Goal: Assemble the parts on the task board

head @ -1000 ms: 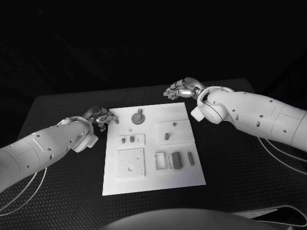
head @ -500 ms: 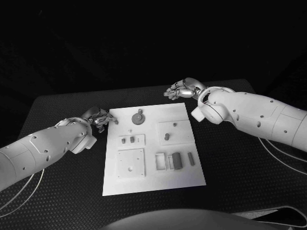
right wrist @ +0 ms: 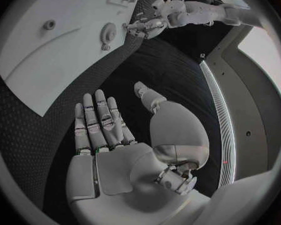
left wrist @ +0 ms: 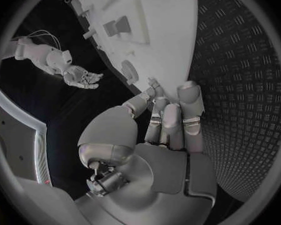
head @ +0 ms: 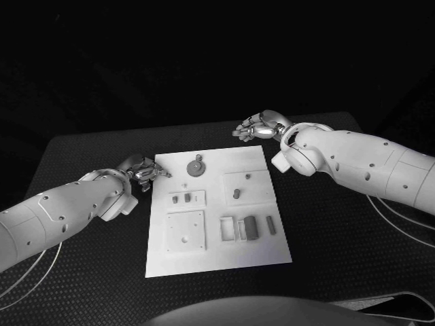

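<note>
Item: task board, table centre; round gear part at its 12 o'clock end. We judge the gear light, rigid, best pinched at its rim. Left hand at 10 o'clock and right hand at 1 o'clock both released, empty

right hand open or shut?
Open: the right hand holds nothing, its fingers straight and apart, off the task board.

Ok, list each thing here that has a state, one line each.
left hand: mostly closed, holds nothing, fingertips at the task board's left edge.
right hand: open, holds nothing, off the board's far right corner.
task board: flat on the table.
gear-shaped part: lying loose on the board.
</note>
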